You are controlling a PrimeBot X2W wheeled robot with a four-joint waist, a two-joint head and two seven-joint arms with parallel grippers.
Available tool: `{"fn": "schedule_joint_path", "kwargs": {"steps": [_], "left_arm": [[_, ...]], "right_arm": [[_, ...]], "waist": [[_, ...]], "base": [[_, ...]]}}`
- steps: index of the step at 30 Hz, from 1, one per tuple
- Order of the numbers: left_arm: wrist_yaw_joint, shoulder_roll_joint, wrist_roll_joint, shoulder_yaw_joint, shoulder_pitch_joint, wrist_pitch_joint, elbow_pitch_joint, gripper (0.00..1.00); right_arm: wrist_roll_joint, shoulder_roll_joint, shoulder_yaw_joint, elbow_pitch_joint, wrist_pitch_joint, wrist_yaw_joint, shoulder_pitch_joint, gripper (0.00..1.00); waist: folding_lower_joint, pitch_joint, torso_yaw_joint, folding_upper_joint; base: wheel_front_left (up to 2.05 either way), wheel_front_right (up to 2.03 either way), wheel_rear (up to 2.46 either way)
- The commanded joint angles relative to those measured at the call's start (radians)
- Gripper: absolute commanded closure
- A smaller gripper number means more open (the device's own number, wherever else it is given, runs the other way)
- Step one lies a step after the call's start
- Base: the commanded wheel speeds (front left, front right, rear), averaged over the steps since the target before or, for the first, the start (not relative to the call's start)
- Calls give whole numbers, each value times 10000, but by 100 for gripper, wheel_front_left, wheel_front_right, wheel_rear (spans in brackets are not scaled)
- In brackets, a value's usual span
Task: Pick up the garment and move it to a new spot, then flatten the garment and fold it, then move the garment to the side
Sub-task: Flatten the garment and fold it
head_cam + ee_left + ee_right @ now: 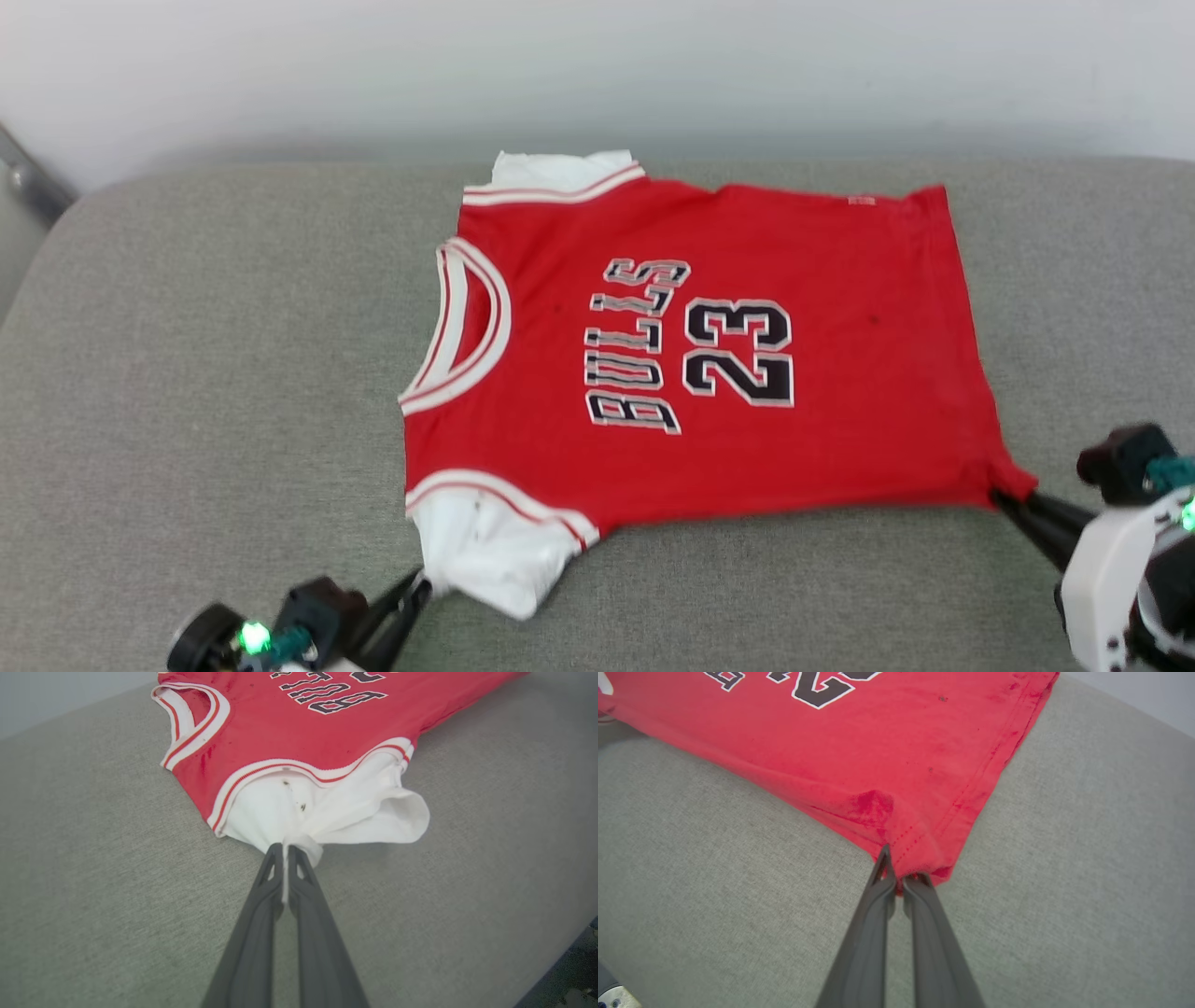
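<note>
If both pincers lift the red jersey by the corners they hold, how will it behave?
Likely floppy: the white sleeve bunches into the left pincer, and the hem corner puckers at the right pincer. The red jersey would probably sag between them. It looks thin and light.

My left gripper [423, 585] reaches in from the lower left, its two dark fingers pressed together on the white sleeve of the garment [840, 308]. My right gripper [1003, 497] comes in from the lower right on its pale wrist housing [1106, 569] (a green light glows at each wrist), fingers likewise clamped tight, on the red hem corner. Both pairs of fingers slant inward, toward each other.
</note>
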State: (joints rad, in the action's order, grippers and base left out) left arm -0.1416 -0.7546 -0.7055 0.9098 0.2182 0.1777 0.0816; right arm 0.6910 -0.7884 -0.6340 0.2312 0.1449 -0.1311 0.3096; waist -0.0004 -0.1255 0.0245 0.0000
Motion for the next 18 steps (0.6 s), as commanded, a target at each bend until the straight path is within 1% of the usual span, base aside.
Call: {"fn": "schedule_joint_path", "kwargs": {"steps": [1,6,12,18], "left_arm": [[-40,-42,-67,100,-291,-43,-91,100],[-105,-97,-377,406,-1071,-231,-387,100],[-120,-129,-698,735,-1760,-490,-488,100],[-125,-123,-743,826,-1799,-599,-461,100]], "right_arm": [[-65,-76,152,-134,98,8,-420,100],[-90,-106,1070,-754,684,8,-2091,100],[-224,91,2144,-1381,1293,10,-3993,100],[-678,565,3015,-1886,1664,8,-4860,100]], "waist": [[4,299,59,0],[4,652,178,0],[4,914,306,0],[4,943,291,0]], "base": [[0,0,0],[0,0,0],[0,0,0],[0,0,0]]}}
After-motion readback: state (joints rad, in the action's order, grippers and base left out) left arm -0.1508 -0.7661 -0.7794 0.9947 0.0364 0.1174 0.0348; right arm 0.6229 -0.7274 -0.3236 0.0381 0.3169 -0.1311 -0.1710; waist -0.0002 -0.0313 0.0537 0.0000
